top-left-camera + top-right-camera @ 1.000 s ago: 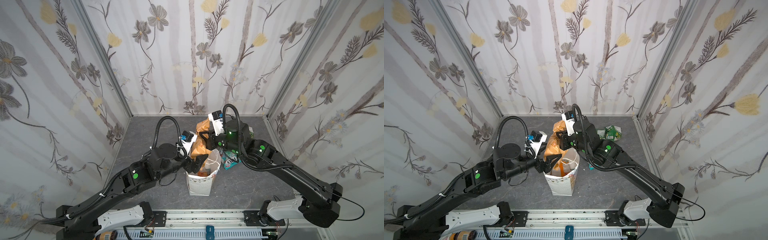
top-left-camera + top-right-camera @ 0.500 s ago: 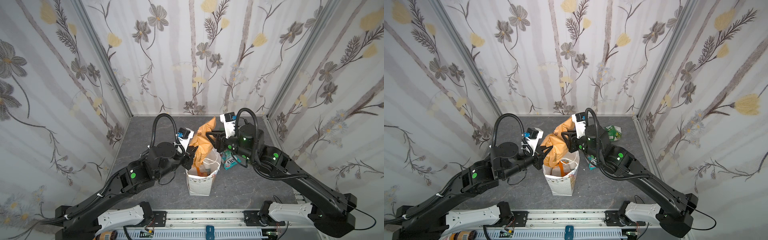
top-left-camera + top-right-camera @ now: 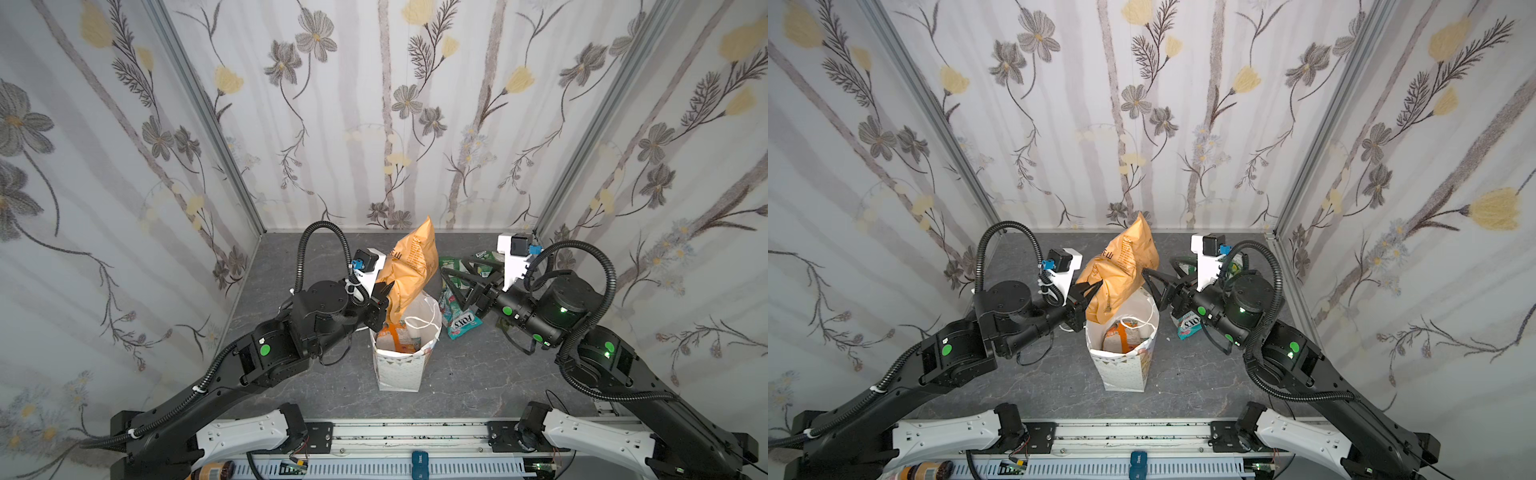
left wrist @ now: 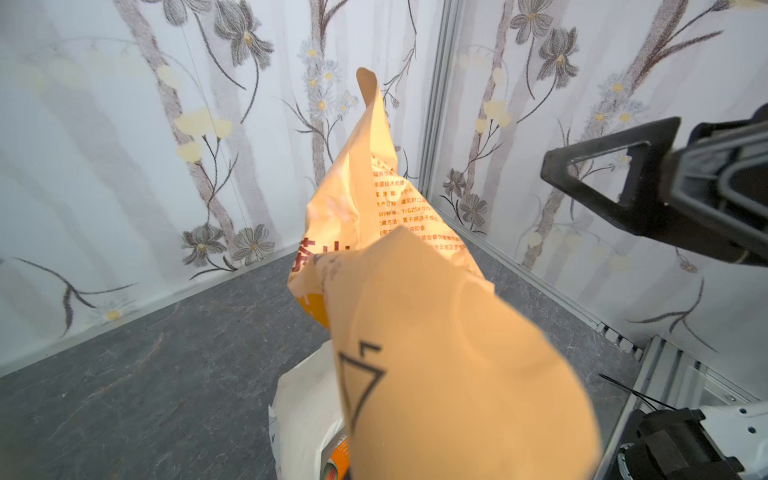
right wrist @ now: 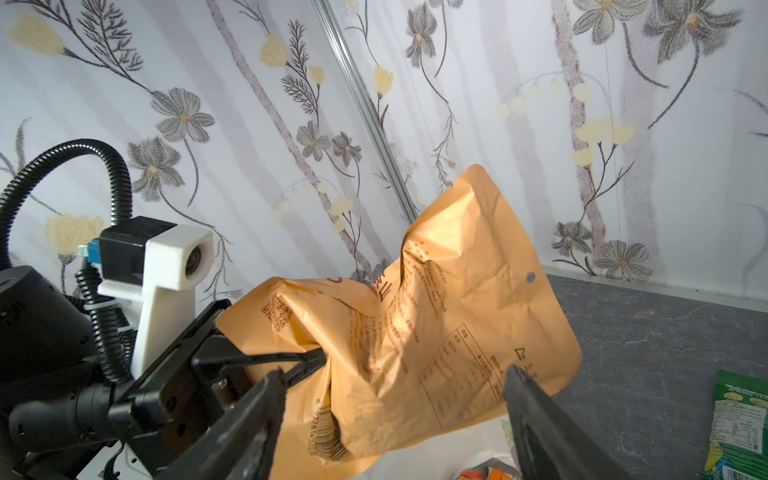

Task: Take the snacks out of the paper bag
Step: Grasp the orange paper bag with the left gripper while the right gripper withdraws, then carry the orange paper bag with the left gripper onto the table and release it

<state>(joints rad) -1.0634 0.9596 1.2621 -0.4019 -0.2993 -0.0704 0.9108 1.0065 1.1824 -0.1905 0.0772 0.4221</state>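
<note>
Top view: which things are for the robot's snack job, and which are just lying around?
For the job:
- orange pouch, pinched by the left gripper
- paper bag
- small packet inside it
- FOX'S packet and green packets, out on the table

Just lying about:
- jar by the front rail
- blue clip on that rail

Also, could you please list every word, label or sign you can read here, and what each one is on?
"FOX'S": teal packet, upside down in a top view.
"SPRING": green packet, rest blurred.
On the tan-orange pouch: Chinese print, QR code, barcode, triangle sign; too small to read.
</note>
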